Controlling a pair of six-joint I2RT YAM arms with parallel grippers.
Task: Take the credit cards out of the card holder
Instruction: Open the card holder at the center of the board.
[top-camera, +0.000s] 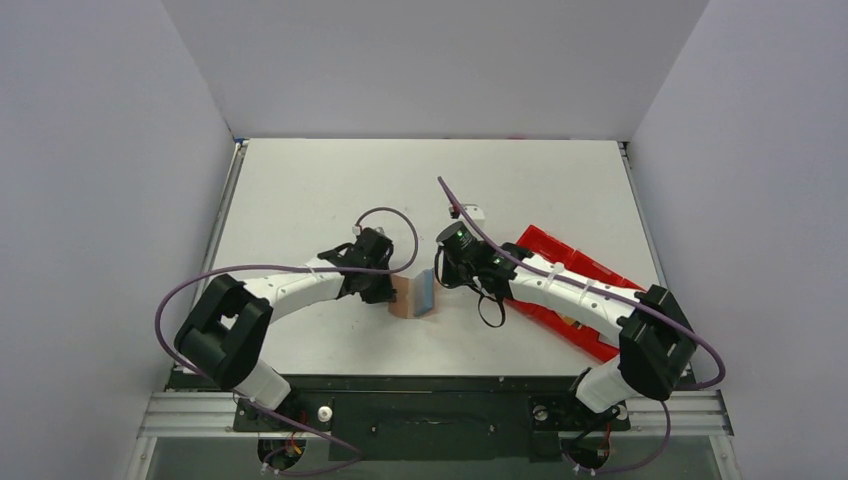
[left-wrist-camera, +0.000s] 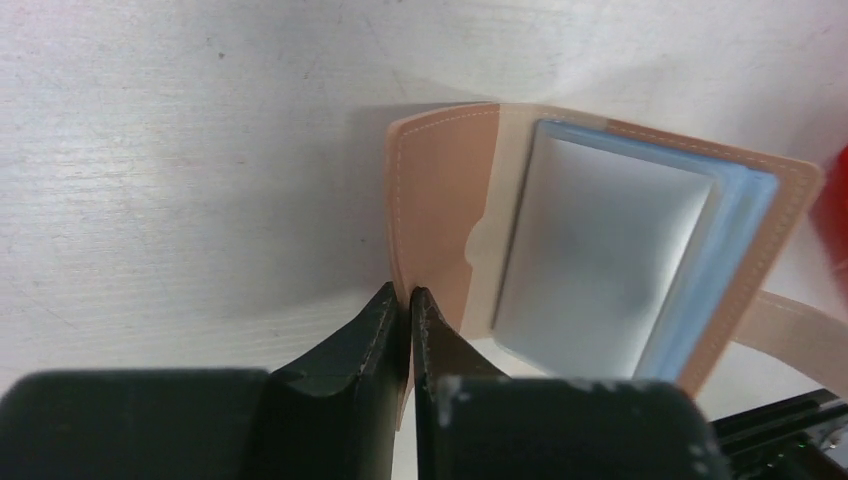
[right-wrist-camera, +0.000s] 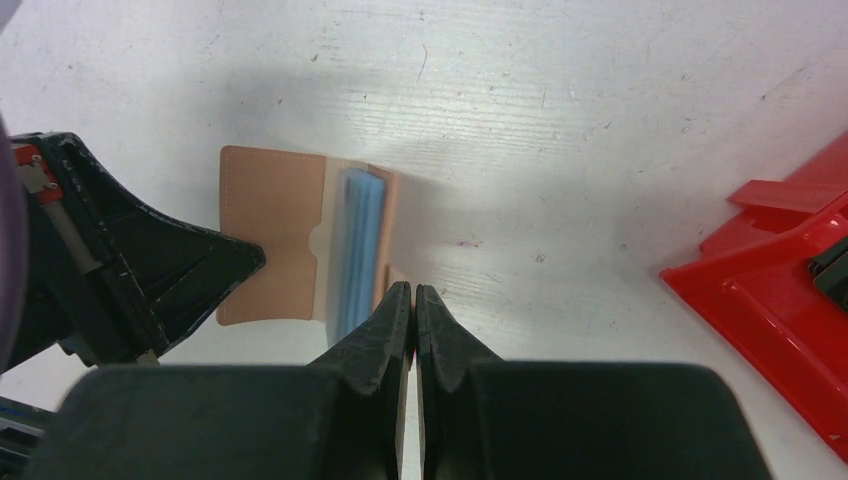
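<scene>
On the table, left fingers pinch the card holder (spread open).

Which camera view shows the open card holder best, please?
The left wrist view. There the holder fills much of the frame, open, with its brown flap, blue panels and pale window plain. The top view shows it only small, from far. The right wrist view shows the brown flap, but the blue panels only edge-on.
</scene>
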